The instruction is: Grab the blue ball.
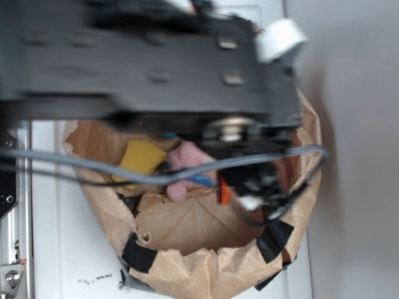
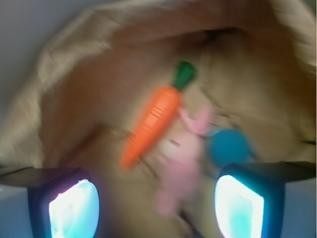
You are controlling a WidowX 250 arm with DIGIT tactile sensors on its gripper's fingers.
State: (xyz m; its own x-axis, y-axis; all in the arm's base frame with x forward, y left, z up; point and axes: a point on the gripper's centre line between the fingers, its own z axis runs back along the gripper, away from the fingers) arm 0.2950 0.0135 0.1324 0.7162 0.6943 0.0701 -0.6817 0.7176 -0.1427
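The blue ball (image 2: 229, 147) lies on the floor of a brown paper bag (image 2: 74, 64), right beside a pink plush bunny (image 2: 185, 158). My gripper (image 2: 156, 206) hovers above them, open, with nothing between its two glowing pads (image 2: 74, 208). The ball sits just above the right pad, partly cut off by it. The wrist view is blurred by motion. In the exterior view the ball is hidden behind the black arm (image 1: 156, 62); only the gripper's lower end (image 1: 252, 187) shows inside the bag.
An orange toy carrot (image 2: 153, 121) with a green top lies to the left of the bunny. A yellow object (image 1: 140, 159) and the bunny (image 1: 184, 165) show in the bag (image 1: 206, 249). A grey cable (image 1: 93, 163) crosses the bag mouth. The bag walls rise all around.
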